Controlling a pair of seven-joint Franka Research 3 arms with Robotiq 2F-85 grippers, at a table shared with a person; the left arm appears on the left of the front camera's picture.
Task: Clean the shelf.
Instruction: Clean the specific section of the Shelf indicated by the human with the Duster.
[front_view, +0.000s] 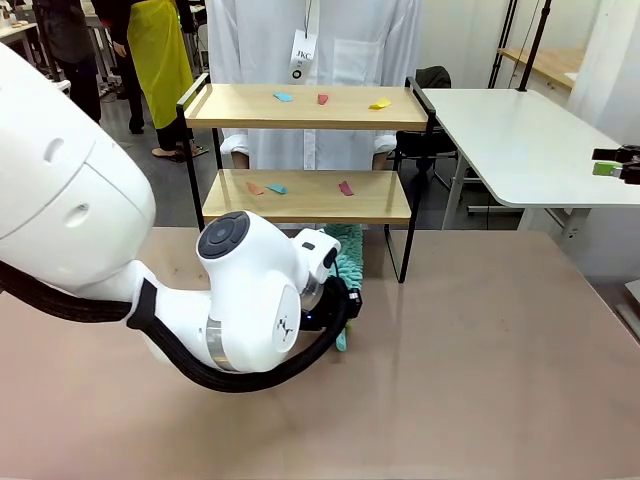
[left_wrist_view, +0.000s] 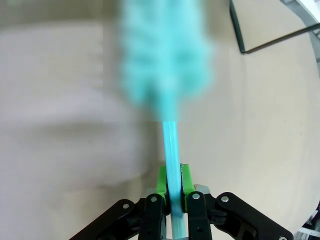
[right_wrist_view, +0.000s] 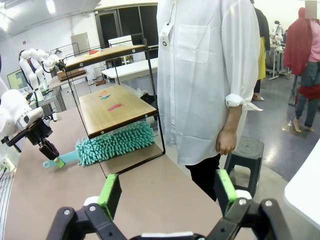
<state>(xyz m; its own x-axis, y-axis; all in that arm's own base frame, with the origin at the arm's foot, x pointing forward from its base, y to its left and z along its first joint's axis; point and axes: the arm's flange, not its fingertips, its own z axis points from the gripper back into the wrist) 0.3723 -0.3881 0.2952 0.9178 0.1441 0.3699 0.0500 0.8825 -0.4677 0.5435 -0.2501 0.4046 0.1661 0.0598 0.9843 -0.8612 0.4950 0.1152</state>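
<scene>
Under shelf: duster head | wrist view: left gripper pinching handle

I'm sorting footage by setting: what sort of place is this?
Likely a robotics lab in an open hall: a person in a white coat stands behind a two-tier shelf strewn with coloured scraps, a white work table stands nearby, and the left end effector grips a teal duster.

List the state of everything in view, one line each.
shelf: upright, littered on both boards.
scraps: three lying on each board.
duster: fluffy head under the lower board, handle gripped.
left gripper: shut on the duster handle.
right gripper: open, empty.
</scene>
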